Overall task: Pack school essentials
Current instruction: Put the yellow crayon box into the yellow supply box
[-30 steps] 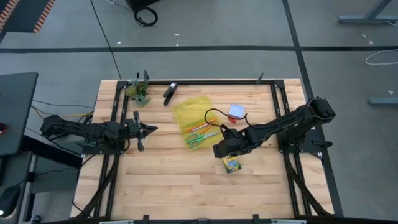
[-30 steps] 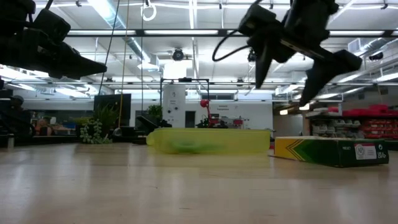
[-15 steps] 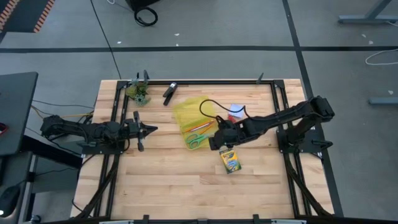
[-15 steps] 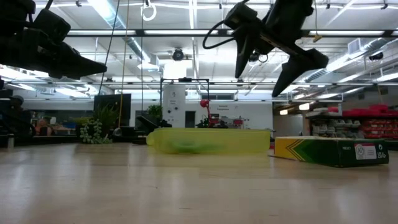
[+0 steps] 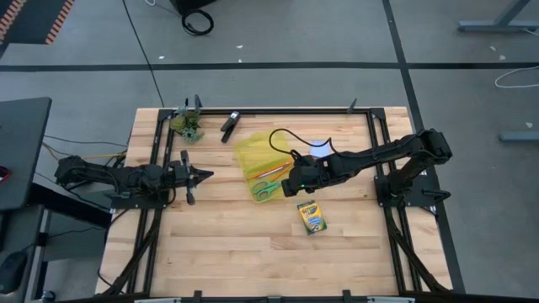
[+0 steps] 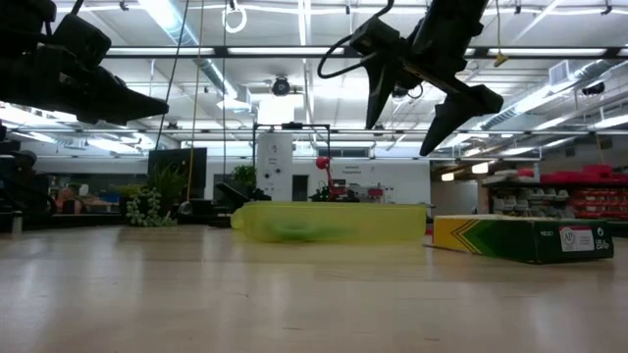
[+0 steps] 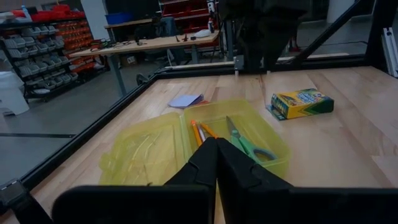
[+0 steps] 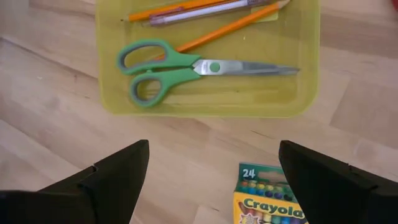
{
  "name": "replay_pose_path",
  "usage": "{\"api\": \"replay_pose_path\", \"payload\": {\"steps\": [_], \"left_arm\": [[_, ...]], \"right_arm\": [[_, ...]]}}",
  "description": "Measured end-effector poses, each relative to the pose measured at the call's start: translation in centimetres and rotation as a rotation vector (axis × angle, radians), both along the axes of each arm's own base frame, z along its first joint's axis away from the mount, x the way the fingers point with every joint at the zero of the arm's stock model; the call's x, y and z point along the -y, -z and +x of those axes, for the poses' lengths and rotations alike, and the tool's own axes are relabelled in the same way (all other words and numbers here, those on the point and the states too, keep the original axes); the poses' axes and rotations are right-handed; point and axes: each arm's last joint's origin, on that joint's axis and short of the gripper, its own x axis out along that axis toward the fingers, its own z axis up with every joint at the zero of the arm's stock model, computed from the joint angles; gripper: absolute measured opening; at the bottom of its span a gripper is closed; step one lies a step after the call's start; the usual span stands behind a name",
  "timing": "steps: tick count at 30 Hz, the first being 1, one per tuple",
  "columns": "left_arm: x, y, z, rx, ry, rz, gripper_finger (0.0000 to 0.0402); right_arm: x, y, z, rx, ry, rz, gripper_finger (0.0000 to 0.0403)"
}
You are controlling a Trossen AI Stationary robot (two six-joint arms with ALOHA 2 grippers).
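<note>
Above yellow tray, right tool released; scissors inside; left tool clenched, empty.

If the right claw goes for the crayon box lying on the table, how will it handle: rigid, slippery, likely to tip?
The crayon box lies flat on its broad face, so it probably won't tip or roll. It looks like printed cardboard, likely light and fairly stiff, though hard squeezing might dent it. On the smooth wooden table a push would probably slide it. The right claw, open, hangs above the yellow case.

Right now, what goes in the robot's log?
right gripper: open, above table by tray | crayon box: on table | scissors: in tray | left gripper: shut, waiting
</note>
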Motion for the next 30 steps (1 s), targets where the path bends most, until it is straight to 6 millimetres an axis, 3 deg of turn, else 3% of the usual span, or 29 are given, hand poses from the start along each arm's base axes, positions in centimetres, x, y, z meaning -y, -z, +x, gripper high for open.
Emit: {"api": "replay_pose_path", "payload": {"steps": [12, 30], "left_arm": [[0.0, 0.4, 0.2, -0.04, 0.0, 0.006, 0.0013], [0.0, 0.3, 0.2, -0.04, -0.001, 0.012, 0.0011]], "right_arm": [[-0.1, 0.0, 0.0, 0.003, -0.002, -0.037, 0.0367], [1.3, -0.2, 0.3, 0.013, -0.039, -0.112, 0.0367]]}}
